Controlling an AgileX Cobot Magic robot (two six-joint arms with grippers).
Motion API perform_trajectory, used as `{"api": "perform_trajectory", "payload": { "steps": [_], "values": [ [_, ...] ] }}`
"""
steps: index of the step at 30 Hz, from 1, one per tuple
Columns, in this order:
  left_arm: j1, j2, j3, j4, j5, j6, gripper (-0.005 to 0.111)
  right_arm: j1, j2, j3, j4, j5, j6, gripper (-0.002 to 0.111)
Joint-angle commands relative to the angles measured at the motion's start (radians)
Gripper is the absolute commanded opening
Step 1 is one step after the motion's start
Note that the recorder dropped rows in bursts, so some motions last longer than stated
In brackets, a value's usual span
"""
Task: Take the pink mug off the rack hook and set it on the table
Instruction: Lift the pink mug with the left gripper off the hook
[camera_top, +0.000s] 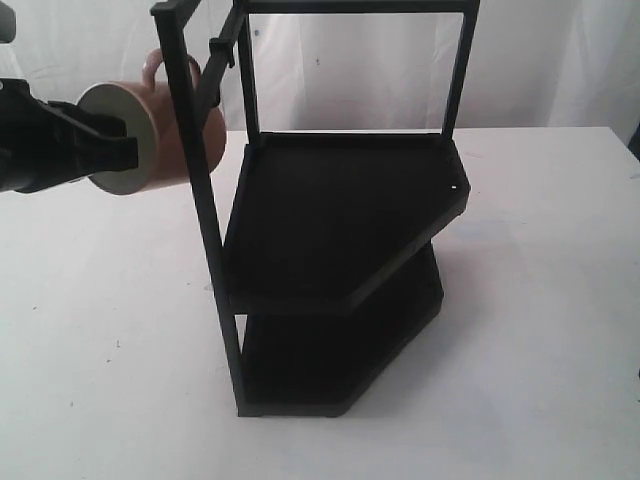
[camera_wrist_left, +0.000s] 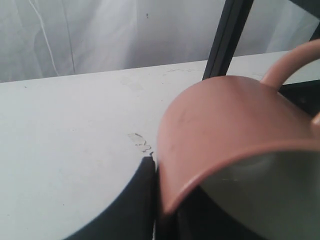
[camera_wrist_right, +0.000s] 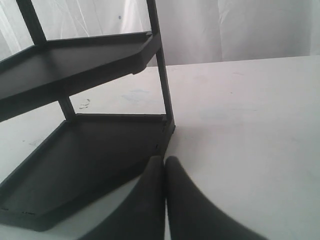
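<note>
The pink mug (camera_top: 195, 135) hangs in the air on its side, left of the black rack (camera_top: 340, 220), its cream inside (camera_top: 120, 140) facing the camera and its handle (camera_top: 153, 63) turned up. My left gripper (camera_top: 128, 150) is shut on its rim, one finger (camera_wrist_left: 135, 200) pressed to the outer wall of the mug (camera_wrist_left: 225, 120), the other inside. The rack hook (camera_top: 218, 50) juts from the top side bar just right of the handle; the front post hides whether they touch. My right gripper (camera_wrist_right: 164, 161) is shut and empty, held well above the table (camera_wrist_right: 250, 125) off to the right of the rack.
The rack's front post (camera_top: 200, 200) stands directly between the mug and the camera. Its two shelves (camera_wrist_right: 75, 65) carry nothing. White tabletop (camera_top: 100, 330) spreads to the left and front of the rack, under the mug. A white curtain closes off the back.
</note>
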Motion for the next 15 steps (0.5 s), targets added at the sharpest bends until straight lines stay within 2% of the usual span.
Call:
{"api": "perform_trajectory", "payload": {
  "steps": [1,4,9,13,15],
  "values": [
    [0.001,-0.018,-0.004,-0.021,-0.028,0.023,0.0,-0.007,-0.006,0.005,-0.01,-0.002,-0.004,0.0],
    [0.001,-0.018,-0.004,-0.021,-0.031,0.039,0.0,-0.007,-0.006,0.005,-0.01,-0.002,-0.004,0.0],
    [0.013,-0.018,-0.004,-0.055,-0.041,0.163,0.0,-0.007,-0.006,0.005,-0.01,-0.002,-0.004,0.0],
    [0.094,-0.018,-0.004,-0.234,0.002,0.264,0.0,-0.007,-0.006,0.005,-0.01,0.0,-0.004,0.0],
    [0.142,-0.018,-0.004,-0.265,0.066,0.304,0.0,-0.007,-0.006,0.005,-0.01,0.0,-0.004,0.0]
  ]
}}
